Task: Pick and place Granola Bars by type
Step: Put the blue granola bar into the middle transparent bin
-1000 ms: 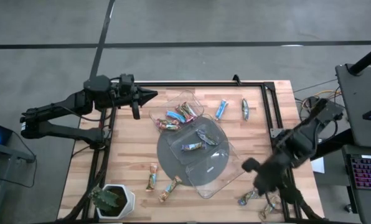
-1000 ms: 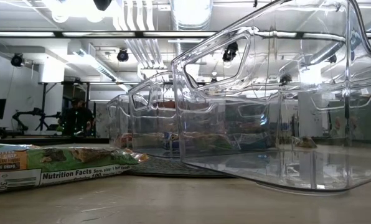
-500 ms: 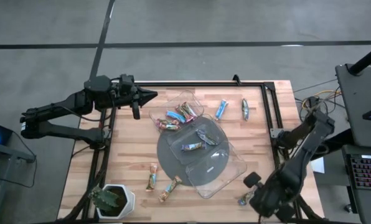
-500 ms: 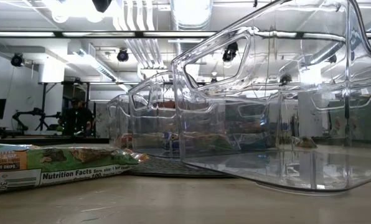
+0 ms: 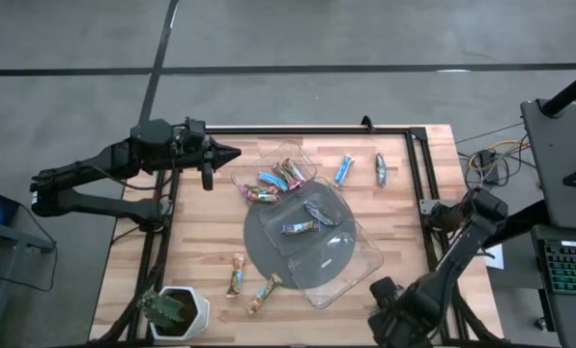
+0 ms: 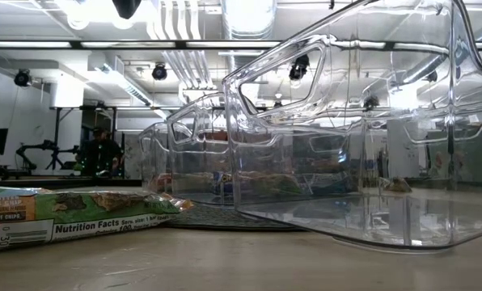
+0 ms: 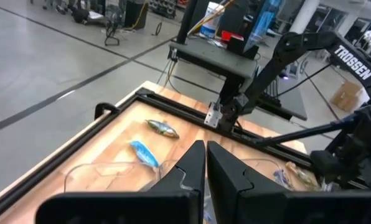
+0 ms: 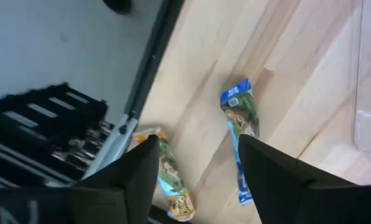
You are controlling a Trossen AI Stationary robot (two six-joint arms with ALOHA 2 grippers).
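Observation:
Granola bars lie in the far clear tray (image 5: 272, 177) and in the tray on the grey disc (image 5: 269, 246). Loose bars: a blue one (image 5: 343, 169), a green one (image 5: 380, 169) and two orange ones (image 5: 236, 274) near the plant. My right gripper (image 8: 201, 180) hangs open over the near right corner. A blue-green bar (image 8: 239, 127) and an orange-green bar (image 8: 168, 171) lie flat on the wood below it, untouched. My left gripper (image 5: 225, 153) waits shut at the far left.
A third, empty clear tray (image 5: 338, 263) overlaps the disc's near right side. A white-potted plant (image 5: 175, 311) stands at the near left corner. A black rail (image 8: 149, 68) runs along the table's right edge, close to the two bars. One bar (image 6: 71, 214) lies just before the low camera.
My right arm has swung toward the table's near edge and now covers the two bars at the near right corner in the high view. The bars and trays have stayed where they were.

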